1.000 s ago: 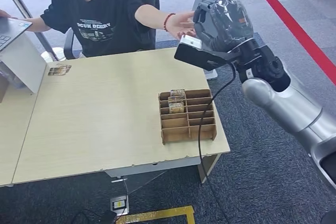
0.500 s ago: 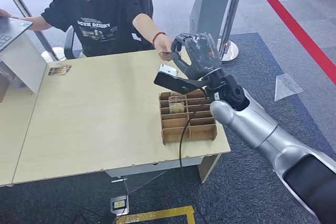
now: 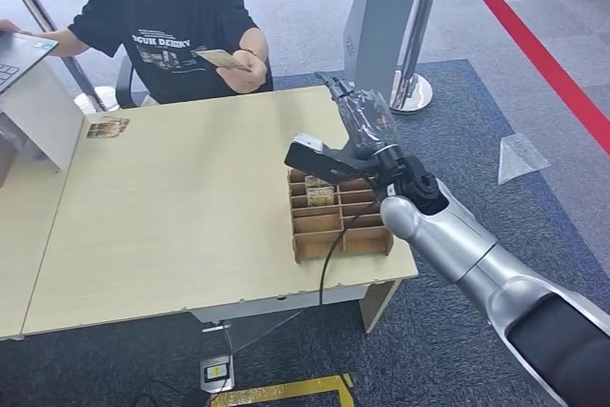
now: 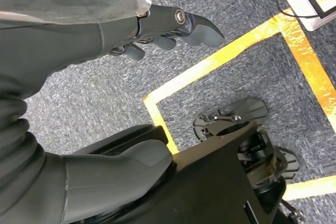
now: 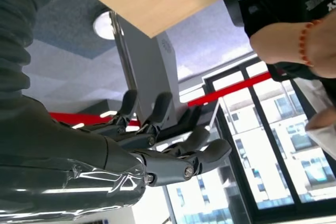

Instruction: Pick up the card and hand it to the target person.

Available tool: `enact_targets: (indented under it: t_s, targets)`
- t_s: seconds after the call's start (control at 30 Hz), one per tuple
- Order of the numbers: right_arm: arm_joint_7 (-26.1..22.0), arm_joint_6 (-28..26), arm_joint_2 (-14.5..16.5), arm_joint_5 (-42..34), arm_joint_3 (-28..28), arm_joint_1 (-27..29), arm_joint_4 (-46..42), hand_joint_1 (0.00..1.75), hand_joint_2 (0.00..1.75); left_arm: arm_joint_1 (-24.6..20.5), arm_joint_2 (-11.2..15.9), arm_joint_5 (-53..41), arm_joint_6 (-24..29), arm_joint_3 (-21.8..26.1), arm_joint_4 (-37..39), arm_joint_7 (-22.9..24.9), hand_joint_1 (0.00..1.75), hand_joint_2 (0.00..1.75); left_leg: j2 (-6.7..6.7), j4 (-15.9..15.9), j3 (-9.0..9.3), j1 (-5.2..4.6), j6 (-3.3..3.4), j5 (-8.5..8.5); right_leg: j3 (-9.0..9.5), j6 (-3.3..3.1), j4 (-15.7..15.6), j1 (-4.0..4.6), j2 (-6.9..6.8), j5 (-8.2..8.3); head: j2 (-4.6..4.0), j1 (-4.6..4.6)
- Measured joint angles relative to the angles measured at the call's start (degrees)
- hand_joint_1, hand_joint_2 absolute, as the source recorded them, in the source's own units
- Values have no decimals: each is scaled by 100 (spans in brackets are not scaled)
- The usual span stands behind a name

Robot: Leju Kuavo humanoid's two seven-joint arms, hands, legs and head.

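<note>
Card: the thin tan rectangular card (image 3: 221, 60) is now in the seated person's hand (image 3: 248, 71), drawn back close to the black T-shirt; half a second ago that hand was stretched out beside the robot's fingers at the table's far edge.
Right hand: the dark, plastic-wrapped right hand (image 3: 363, 116) holds nothing, its fingers (image 5: 186, 161) extended and apart; it has dropped lower and nearer the robot since a second ago and hovers above the far right corner of the table.
Right arm: the silver right arm (image 3: 467, 250) reaches in from the lower right, with a black cable hanging from the wrist past the table's front edge.
Card rack: the brown slotted cardboard rack (image 3: 339, 221) sits on the table's right part, just under the right wrist, unmoved, with a few printed cards standing in its far slots.
Person: the seated person in the black printed T-shirt (image 3: 169, 30) has the other arm out toward a grey laptop (image 3: 18, 54) at the left edge, as before; a red beaded bracelet (image 5: 305, 40) shows on the wrist in the right wrist view.
Table: the pale wooden rectangular table (image 3: 180, 207) also carries a small printed card (image 3: 108, 126) lying flat near its far left corner, in the same place.
Left hand: the grey left hand (image 4: 118, 30) hangs over grey carpet with yellow floor tape (image 4: 222, 59), holding nothing, thumb and fingers apart.
</note>
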Motion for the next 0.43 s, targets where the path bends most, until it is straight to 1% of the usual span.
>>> enact_targets:
  t_s: [0.1, 0.2, 0.33, 0.4, 0.43]
  targets:
    - [100, 419, -65, -259, -174, 287, -418, 0, 175, 28, 12, 28, 0, 0, 1, -8, 0, 175, 1, 0, 2, 0, -1, 0, -2, 0, -1, 0, 1, 0, 0, 0]
    - [237, 910, -228, -550, -381, 677, -1023, 0, 175, 69, 25, 77, 3, 0, 1, -42, 0, 175, 1, 0, 1, 0, -1, -1, -2, 0, -3, 1, 1, -1, 0, -1]
    - [525, 1418, -587, -853, -726, 1245, -2025, 0, 175, 154, 50, 172, 29, 2, 2, -114, 0, 175, 1, 1, 2, -1, 0, -2, -2, 0, -9, 0, 1, -1, 0, 1]
    - [700, 1597, -813, -1026, -942, 1549, -2547, 0, 175, 204, 66, 213, 48, 2, 2, -150, 0, 175, 2, 1, 2, -2, 0, -3, 0, 1, -12, 0, 1, -1, 0, 1]
    - [741, 1637, -873, -1072, -1001, 1632, -2686, 0, 175, 217, 70, 224, 52, 2, 2, -159, 0, 175, 2, 1, 2, -2, 0, -3, 0, 1, -13, 0, 1, -1, 0, 1]
